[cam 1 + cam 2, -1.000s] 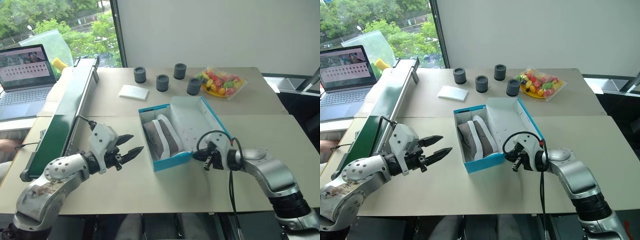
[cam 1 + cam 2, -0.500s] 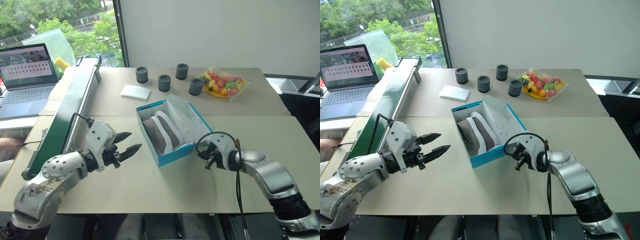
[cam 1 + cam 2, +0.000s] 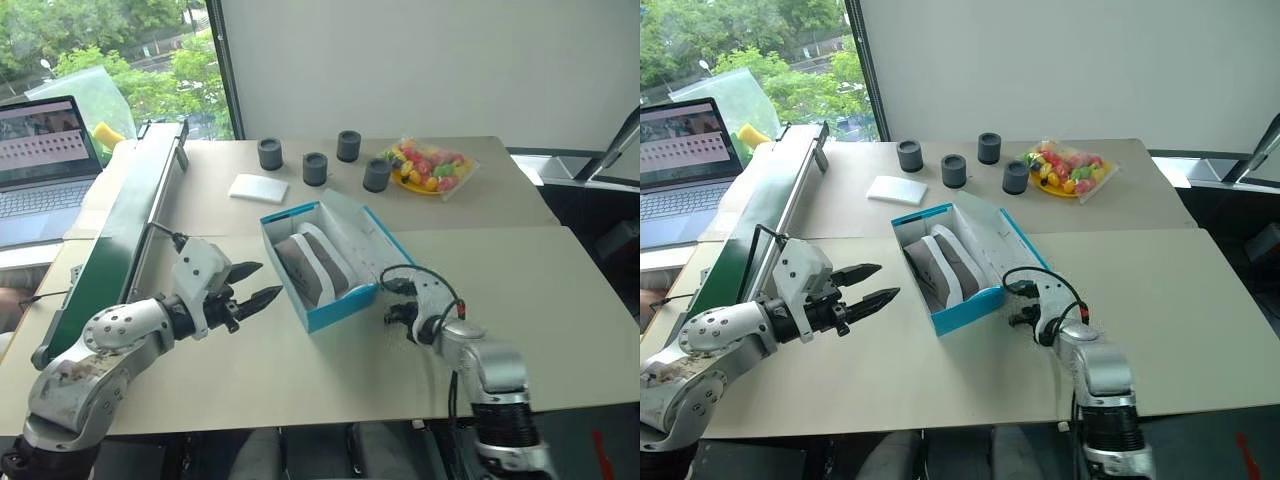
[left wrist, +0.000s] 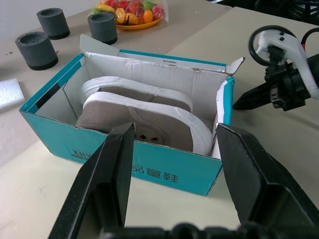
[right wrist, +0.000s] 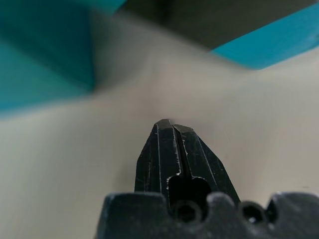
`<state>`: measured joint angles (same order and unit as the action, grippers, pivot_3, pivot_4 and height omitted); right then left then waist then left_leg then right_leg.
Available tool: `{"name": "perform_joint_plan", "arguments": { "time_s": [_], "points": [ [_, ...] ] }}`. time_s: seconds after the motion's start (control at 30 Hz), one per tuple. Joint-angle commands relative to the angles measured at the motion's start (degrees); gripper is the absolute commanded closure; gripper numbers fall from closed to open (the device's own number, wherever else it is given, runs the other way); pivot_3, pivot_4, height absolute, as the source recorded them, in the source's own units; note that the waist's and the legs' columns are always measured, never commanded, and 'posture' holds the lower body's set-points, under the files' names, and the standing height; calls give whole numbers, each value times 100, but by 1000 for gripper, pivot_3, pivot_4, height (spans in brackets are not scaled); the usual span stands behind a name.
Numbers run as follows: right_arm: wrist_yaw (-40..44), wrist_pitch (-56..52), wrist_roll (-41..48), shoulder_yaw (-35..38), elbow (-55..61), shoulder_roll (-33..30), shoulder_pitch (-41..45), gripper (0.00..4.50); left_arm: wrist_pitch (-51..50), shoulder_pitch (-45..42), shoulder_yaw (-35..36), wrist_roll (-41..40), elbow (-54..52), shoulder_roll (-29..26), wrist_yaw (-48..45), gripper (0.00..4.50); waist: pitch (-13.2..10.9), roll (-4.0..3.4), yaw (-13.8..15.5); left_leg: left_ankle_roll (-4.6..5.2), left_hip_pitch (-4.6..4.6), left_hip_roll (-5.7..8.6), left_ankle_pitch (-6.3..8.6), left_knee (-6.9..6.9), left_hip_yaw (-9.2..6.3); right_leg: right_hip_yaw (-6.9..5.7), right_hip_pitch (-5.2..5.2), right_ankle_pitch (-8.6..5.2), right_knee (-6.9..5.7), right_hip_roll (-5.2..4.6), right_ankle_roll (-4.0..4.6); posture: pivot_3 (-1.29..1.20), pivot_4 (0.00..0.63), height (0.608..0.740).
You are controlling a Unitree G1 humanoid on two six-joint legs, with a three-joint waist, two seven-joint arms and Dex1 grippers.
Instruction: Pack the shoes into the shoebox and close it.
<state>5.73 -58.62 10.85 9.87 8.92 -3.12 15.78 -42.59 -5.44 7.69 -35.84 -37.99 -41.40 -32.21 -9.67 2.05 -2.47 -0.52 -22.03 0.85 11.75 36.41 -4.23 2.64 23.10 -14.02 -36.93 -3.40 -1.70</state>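
Observation:
The turquoise shoebox (image 3: 338,307) sits mid-table, white inside, its lid (image 3: 352,232) half raised along the right side. Both grey-brown shoes (image 3: 305,265) with pale soles lie on their sides in it, seen close in the left wrist view as the shoes (image 4: 144,113). My left gripper (image 3: 262,284) hovers open to the left of the box, pointing at it, with nothing between its fingers. My right gripper (image 3: 390,314) is shut and empty, low over the table by the box's near right corner; its closed tips (image 5: 172,127) point at the tabletop just short of the box.
A long green conveyor (image 3: 105,255) runs along the left edge, with a laptop (image 3: 40,150) beyond it. Behind the box lie a white pad (image 3: 258,187), several dark grey cylinders (image 3: 315,168) and a plate of colourful fruit (image 3: 425,167).
The camera shifted. The lid is still half raised. My right gripper rolled and dropped towards the table by the box's near corner. The left gripper held still.

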Motion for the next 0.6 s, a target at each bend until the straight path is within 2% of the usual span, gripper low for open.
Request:
{"name": "perform_joint_plan", "arguments": {
  "time_s": [0.03, 0.13, 0.3, 0.47, 0.6],
  "points": [
    [-811, 428, 557, 1177, -132, 791, 380, 4487, 65, -81, 70, 38, -92, -86, -63, 1753, -4, -8, 2, 0, -4, 0, 0, 0, -1, 0, 4, 0, 0, 0, 0, 0, 150, 740],
    [-1038, 744, 1147, 1825, -313, 1335, 667, 4487, 63, -98, 53, 46, -99, -88, -66, 1753, -12, -21, 14, 0, -17, 5, 0, -5, -5, 1, 16, 19, -2, -4, 32, 0, 150, 740],
    [-1191, 1202, 2345, 2353, -679, 1788, 881, 4487, 58, -123, 30, 44, -106, -101, -75, 1753, -16, -28, 13, 1, -26, 15, 3, -23, -6, -2, 23, 16, 11, -12, 27, 0, 150, 740],
    [-789, 1742, 3418, 2307, -1073, 1910, 918, 4487, 70, -118, 11, 83, -109, -146, -105, 1753, -20, -35, -45, 1, -18, 10, 3, -30, 0, 3, 24, 18, 6, -5, 32, 0, 150, 740],
    [-230, 1683, 4401, 1995, -1001, 1830, 928, 4487, 70, -137, 36, 93, -90, -146, -97, 1753, -26, -44, -46, 2, -17, 9, 2, -29, 1, 3, 23, 18, 6, -3, 32, 0, 150, 740]
  ]
}}
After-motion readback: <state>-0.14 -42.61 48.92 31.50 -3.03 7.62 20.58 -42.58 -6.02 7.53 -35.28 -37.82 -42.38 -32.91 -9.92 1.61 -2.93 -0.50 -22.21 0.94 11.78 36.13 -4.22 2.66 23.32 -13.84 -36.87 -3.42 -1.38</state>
